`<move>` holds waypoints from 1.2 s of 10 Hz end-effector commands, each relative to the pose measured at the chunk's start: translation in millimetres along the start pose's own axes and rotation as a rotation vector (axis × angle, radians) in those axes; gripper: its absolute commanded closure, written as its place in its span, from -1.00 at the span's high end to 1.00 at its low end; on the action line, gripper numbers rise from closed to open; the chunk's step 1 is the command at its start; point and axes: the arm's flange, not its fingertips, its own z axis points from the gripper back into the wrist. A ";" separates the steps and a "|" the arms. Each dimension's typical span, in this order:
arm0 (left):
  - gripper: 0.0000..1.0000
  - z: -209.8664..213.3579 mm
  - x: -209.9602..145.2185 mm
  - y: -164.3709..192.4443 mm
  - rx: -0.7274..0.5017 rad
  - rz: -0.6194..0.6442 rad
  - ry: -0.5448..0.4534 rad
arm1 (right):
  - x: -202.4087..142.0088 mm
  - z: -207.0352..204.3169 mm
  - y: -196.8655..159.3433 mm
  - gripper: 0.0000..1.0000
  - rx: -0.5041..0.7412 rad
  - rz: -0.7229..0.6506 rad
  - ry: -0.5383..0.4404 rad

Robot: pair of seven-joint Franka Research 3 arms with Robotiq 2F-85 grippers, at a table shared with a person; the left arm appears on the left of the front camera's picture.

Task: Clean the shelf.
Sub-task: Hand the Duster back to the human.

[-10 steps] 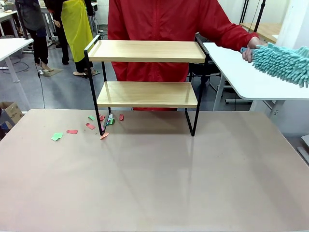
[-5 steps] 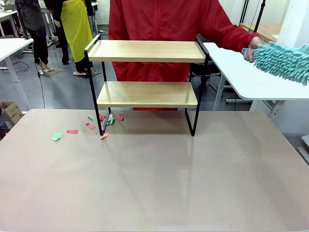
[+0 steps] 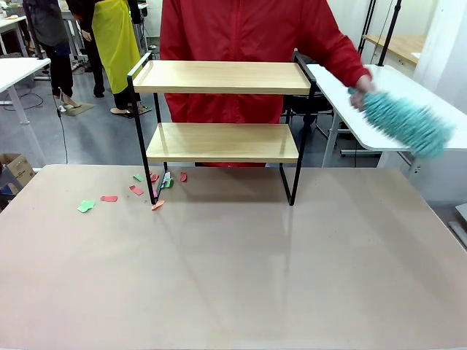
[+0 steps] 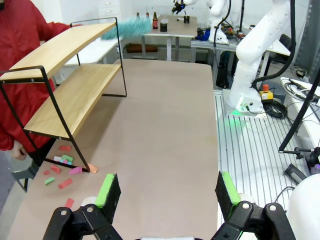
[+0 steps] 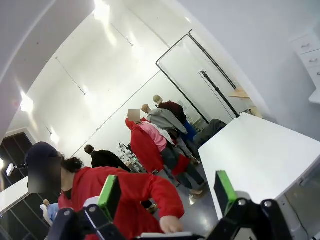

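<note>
Nearest me, both of my grippers, left gripper and right gripper, stand with jaws wide apart, holding nothing. Farther off, paper scraps litter the table by the shelf, at the far edge. Far right, the person's hand grips a teal duster. My concern: sweeping could scatter the scraps wider.

Grey floor behind the beige surface. White side tables at right and far left. Cardboard box on floor, white walls.
</note>
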 end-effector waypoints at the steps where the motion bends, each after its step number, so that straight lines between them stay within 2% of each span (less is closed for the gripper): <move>1: 1.00 -0.9 1.6 1.9 0.005 -0.020 -0.025 | -1.0 1.5 0.7 1.00 0.006 0.003 0.001; 12: 1.00 -0.9 1.6 1.9 0.005 -0.020 -0.025 | -1.0 1.5 0.7 1.00 0.006 0.003 0.001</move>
